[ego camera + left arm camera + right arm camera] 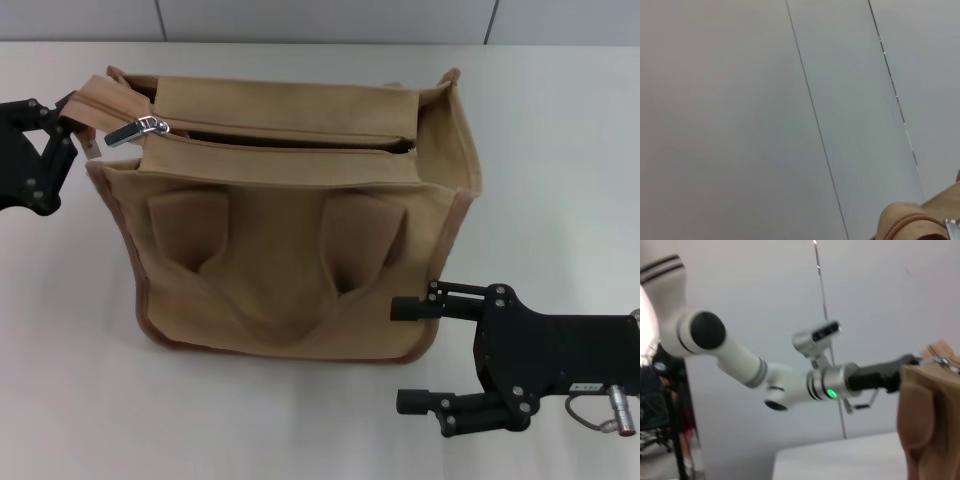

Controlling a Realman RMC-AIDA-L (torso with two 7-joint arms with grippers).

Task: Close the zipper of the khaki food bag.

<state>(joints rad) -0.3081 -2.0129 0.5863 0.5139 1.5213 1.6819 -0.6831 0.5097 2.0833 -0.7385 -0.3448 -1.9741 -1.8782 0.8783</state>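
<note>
The khaki food bag (290, 270) stands mid-table with its two handles hanging down the near side. Its zipper (300, 137) gapes open along the top panel, and the silver pull (138, 130) sits at the bag's left end. My left gripper (72, 124) is at the bag's top left corner, shut on the zipper tape's end (92, 100). That tape end shows in the left wrist view (905, 222). The right wrist view shows the bag's side (930, 415) with my left arm (790, 380) beyond it. My right gripper (412, 355) is open and empty by the bag's near right corner.
The bag rests on a pale table (560, 150). A grey panelled wall (320, 18) runs behind it. Bare table lies to the right of the bag and in front of it on the left.
</note>
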